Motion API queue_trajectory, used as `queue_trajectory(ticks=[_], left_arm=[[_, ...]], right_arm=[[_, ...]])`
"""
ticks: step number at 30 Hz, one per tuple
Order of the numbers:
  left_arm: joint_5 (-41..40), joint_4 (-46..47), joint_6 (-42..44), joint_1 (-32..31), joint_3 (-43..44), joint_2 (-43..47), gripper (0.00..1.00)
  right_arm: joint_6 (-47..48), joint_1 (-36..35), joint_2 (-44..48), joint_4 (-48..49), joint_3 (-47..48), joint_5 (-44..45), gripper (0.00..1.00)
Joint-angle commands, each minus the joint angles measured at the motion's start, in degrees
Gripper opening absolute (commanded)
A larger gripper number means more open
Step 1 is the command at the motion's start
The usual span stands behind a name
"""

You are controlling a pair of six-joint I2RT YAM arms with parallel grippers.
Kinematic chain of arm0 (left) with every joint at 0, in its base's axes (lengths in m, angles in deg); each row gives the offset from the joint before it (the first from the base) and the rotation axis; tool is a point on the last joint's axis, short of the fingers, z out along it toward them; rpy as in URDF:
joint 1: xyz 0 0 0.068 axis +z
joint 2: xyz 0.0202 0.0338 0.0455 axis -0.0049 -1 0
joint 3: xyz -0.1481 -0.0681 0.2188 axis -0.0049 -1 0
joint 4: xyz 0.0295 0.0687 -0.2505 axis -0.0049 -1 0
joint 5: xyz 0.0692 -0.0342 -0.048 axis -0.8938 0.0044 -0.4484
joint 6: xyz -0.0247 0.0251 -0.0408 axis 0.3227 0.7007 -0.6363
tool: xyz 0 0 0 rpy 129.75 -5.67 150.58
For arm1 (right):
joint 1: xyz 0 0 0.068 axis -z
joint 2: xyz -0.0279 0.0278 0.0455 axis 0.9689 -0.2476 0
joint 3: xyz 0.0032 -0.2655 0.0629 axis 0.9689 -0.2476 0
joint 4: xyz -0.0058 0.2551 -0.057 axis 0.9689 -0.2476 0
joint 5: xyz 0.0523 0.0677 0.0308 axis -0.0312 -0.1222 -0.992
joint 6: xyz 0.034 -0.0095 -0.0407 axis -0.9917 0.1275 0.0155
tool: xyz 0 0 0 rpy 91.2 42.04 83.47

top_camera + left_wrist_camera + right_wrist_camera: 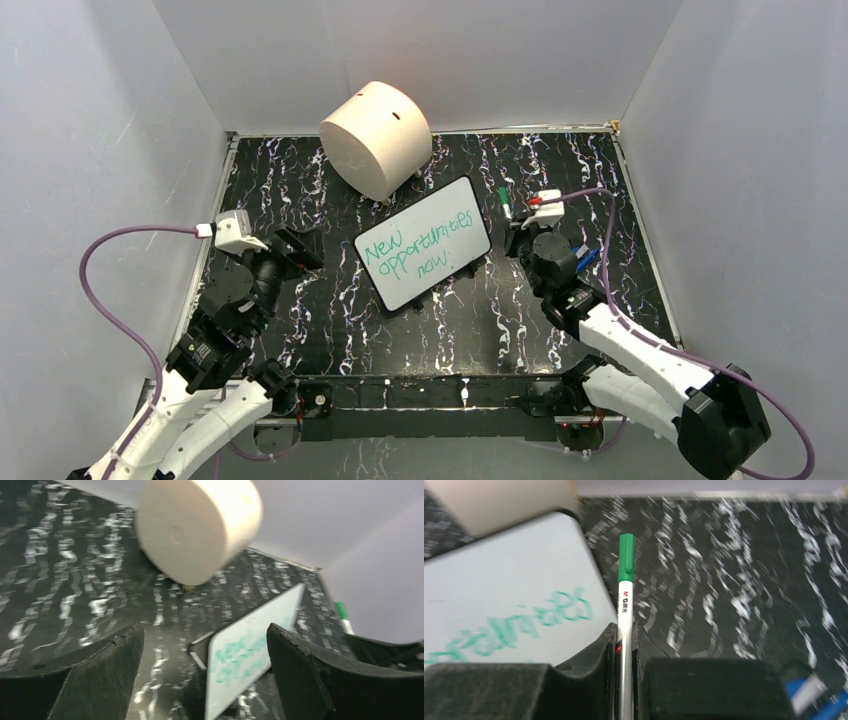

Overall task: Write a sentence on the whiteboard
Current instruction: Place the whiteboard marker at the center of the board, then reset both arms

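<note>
The whiteboard lies slanted in the middle of the table, on a black support. The sentence on it is green and reads "New opportunities now". My left gripper stands open a short way left of the board with nothing between its fingers; in its wrist view the whiteboard shows beyond the gap of the gripper. My right gripper is just right of the board and shut on a green-capped marker, cap pointing away. The whiteboard and its lettering lie to the marker's left.
A big cream cylinder lies on its side behind the board, near the back wall. White walls enclose the black marbled table on three sides. A small blue object sits by my right gripper.
</note>
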Motion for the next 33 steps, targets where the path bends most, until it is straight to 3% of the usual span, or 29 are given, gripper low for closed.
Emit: queue_trajectory(ticks=[1, 7, 14, 22, 24, 28, 33], left_arm=[[-15.4, -8.7, 5.1, -0.1, 2.0, 1.4, 0.89], [-17.9, -9.8, 8.2, -0.1, 0.4, 3.5, 0.90], [-18.7, -10.7, 10.0, 0.0, -0.7, 6.0, 0.90], [-16.9, -10.4, 10.1, 2.3, -1.0, 7.4, 0.92], [-15.6, -10.4, 9.9, 3.2, -0.9, 7.4, 0.92], [-13.7, -10.1, 9.2, 4.0, -0.1, 7.3, 0.92], [-11.8, -10.9, 10.1, 4.0, 2.8, 7.4, 0.92]], right_arm=[[-8.9, 7.3, -2.3, -10.2, 0.3, 3.3, 0.00], [-13.7, 15.2, -12.5, -10.0, 0.3, -1.1, 0.00], [-17.9, 18.1, -25.1, -8.6, 1.9, -1.0, 0.02], [-19.2, 19.1, -27.7, -10.1, 2.6, -1.1, 0.42], [-18.9, 19.1, -26.1, -11.8, 3.0, -1.4, 0.58], [-17.3, 19.2, -19.8, -17.0, 4.0, -1.7, 0.71], [-11.7, 19.1, -5.6, -26.3, 7.0, -0.1, 0.89]])
